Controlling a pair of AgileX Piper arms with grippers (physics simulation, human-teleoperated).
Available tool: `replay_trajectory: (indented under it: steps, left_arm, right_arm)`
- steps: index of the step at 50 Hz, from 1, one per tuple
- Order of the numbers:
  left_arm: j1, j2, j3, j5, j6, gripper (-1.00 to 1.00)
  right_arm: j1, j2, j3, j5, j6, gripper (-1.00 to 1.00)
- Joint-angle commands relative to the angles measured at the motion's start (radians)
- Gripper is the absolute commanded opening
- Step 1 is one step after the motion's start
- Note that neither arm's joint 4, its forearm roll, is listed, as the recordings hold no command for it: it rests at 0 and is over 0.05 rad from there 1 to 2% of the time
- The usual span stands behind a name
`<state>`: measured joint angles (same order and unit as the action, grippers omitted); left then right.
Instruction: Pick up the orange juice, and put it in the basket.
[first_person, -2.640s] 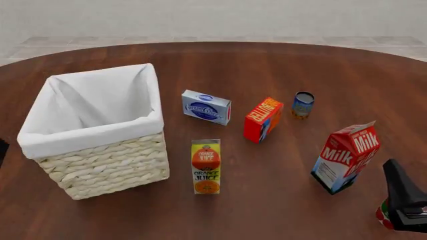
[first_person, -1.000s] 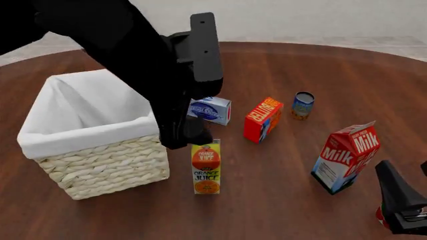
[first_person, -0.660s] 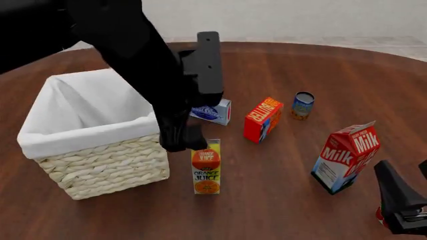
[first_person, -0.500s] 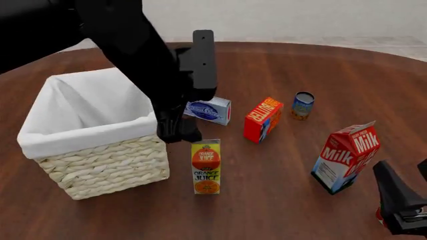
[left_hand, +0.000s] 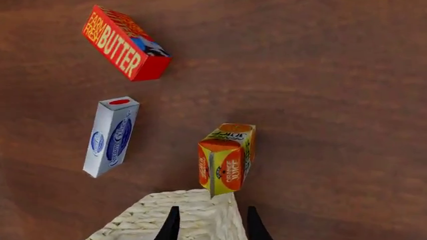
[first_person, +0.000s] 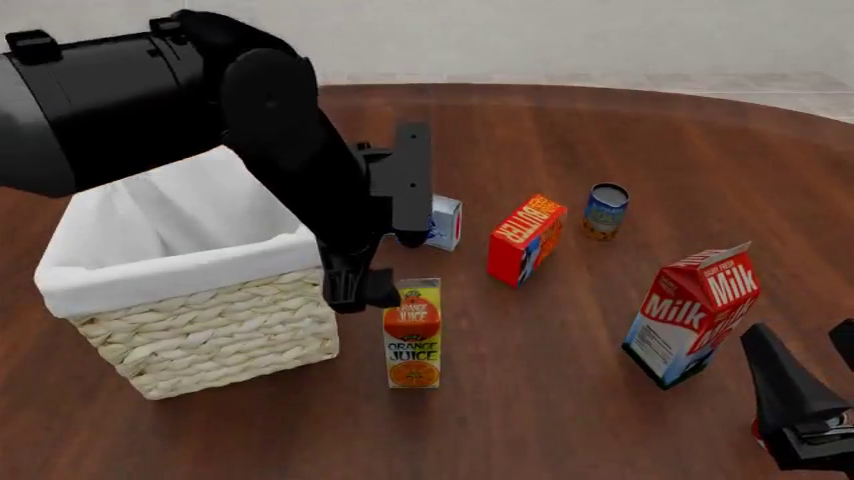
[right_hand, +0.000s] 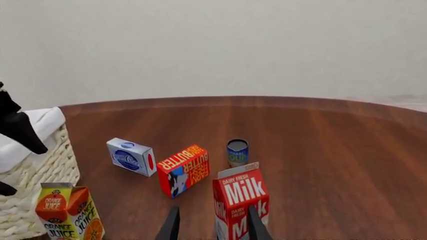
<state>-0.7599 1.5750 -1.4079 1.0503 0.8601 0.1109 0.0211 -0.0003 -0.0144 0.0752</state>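
Observation:
The orange juice is a tall yellow carton with an orange band, upright on the table just right of the basket, a pale wicker square with a white liner. My left gripper hangs open at the basket's near right corner, just above and left of the carton's top, without touching it. In the left wrist view the orange juice stands ahead of the open left gripper, with the basket corner under the fingers. My right gripper is open at the near right, empty.
A red butter box, a blue-white box partly behind my left arm, and a small can stand beyond the juice. A milk carton is near my right gripper, directly ahead of it in the right wrist view.
The left arm has swung in from the left over the basket and its gripper has dropped lower, closer to the juice carton's top. The right arm has barely moved.

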Motion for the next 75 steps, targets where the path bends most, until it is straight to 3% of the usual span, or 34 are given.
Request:
replay_trajectory:
  steps: [1,27,34,39,49,52,61,75]
  left_arm:
    - [0.011,0.019,0.039,-0.040,0.022,1.00]
    - [-0.022,0.039,0.087,-0.112,0.004,1.00]
    - [0.011,0.061,0.109,-0.147,0.037,1.00]
    - [-0.017,0.069,0.097,-0.144,0.001,1.00]
    - [-0.009,0.089,0.121,-0.160,0.001,1.00]
    - [0.007,0.111,0.076,-0.150,-0.023,1.00]
    - [0.048,0.132,0.081,-0.176,0.017,1.00]
    - [0.048,0.157,0.105,-0.210,0.019,1.00]
  right_arm:
    - [-0.002,0.007,0.000,0.001,-0.002,1.00]
    - [0.016,0.047,0.000,-0.019,0.003,1.00]
    - [0.014,0.055,0.000,-0.025,0.003,1.00]
    - [0.016,0.061,0.000,-0.029,0.005,1.00]
    - [0.018,0.069,0.000,-0.033,0.006,1.00]
    - [0.019,0.074,0.000,-0.036,0.005,1.00]
    - [0.025,0.086,0.000,-0.044,0.001,1.00]
    - [0.032,0.107,0.000,-0.057,0.000,1.00]
